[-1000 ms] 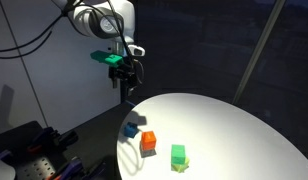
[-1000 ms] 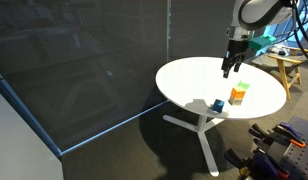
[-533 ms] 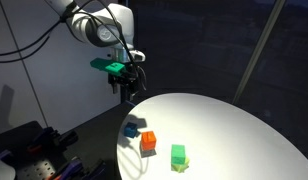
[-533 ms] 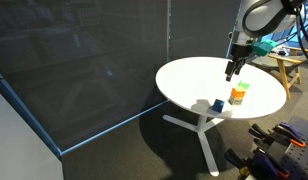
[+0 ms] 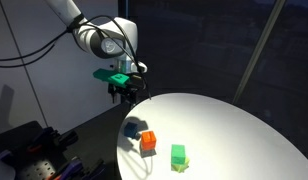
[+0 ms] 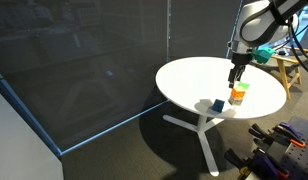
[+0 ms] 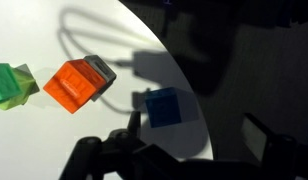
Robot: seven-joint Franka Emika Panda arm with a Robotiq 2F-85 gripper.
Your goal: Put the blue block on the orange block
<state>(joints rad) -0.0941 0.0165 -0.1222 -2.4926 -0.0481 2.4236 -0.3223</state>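
The blue block (image 5: 132, 128) sits near the edge of the round white table (image 5: 224, 130). It also shows in an exterior view (image 6: 220, 104) and in the wrist view (image 7: 163, 107). The orange block (image 5: 148, 143) stands just beside it, also in an exterior view (image 6: 236, 97) and the wrist view (image 7: 77, 84). My gripper (image 5: 126, 97) hangs open and empty above the table edge, a short way above the blue block. In an exterior view (image 6: 233, 78) it hovers over the blocks. In the wrist view the fingers (image 7: 194, 140) are dark and spread apart.
A bright green block (image 5: 178, 155) stands beyond the orange one, also in the wrist view (image 7: 8, 83) and an exterior view (image 6: 241, 88). A dark curtain stands behind the table. Equipment (image 5: 34, 150) lies on a black stand beside the table.
My gripper has moved down and over the table edge, closer to the blue block. The blocks have not moved.
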